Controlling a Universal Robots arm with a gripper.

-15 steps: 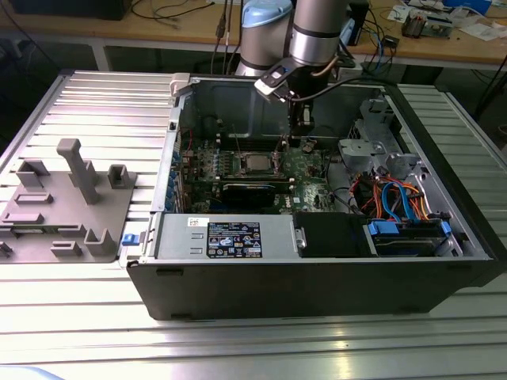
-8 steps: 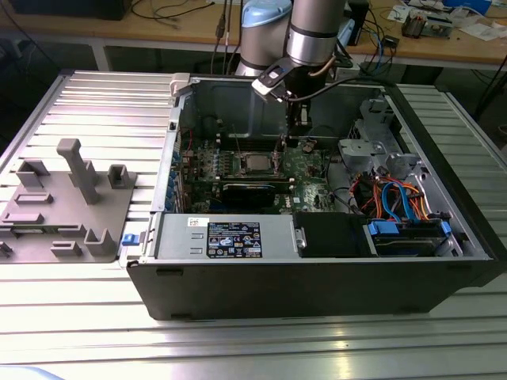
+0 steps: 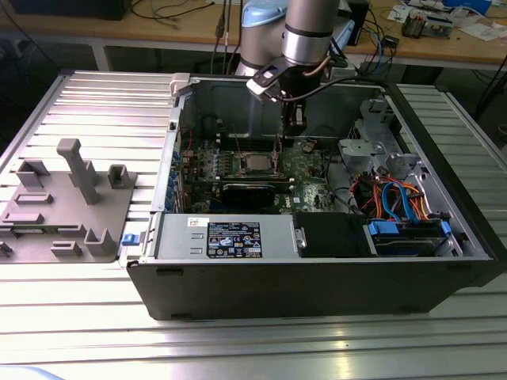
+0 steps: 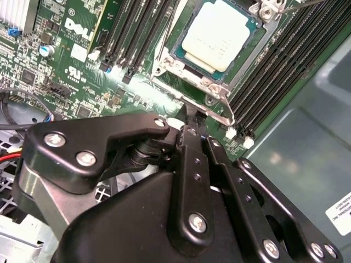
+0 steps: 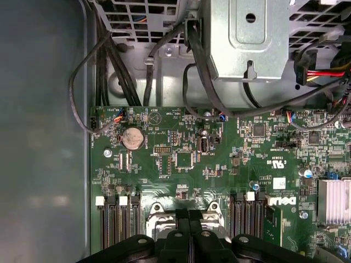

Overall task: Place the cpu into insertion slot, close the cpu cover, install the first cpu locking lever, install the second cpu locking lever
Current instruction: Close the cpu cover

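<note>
Second wrist view: your end effector (image 4: 188, 118), pressed together, sits at the cover's (image 4: 216, 87) edge; slip sideways and it may gouge the board (image 4: 137, 87).

Bright light falls from overhead. In the exterior view the ribbed desk (image 3: 79, 332) glares nearly white on the exterior view's left, while the computer case (image 3: 317, 277) has a dark front wall and a shaded interior. In the second wrist view the cpu (image 4: 216, 33) shines pale, a glare streak crosses the green board (image 4: 145, 87), and the black gripper (image 4: 189, 118) carries small highlights. In the first wrist view the case wall (image 5: 44, 137) lies dim with a faint reflection.
</note>
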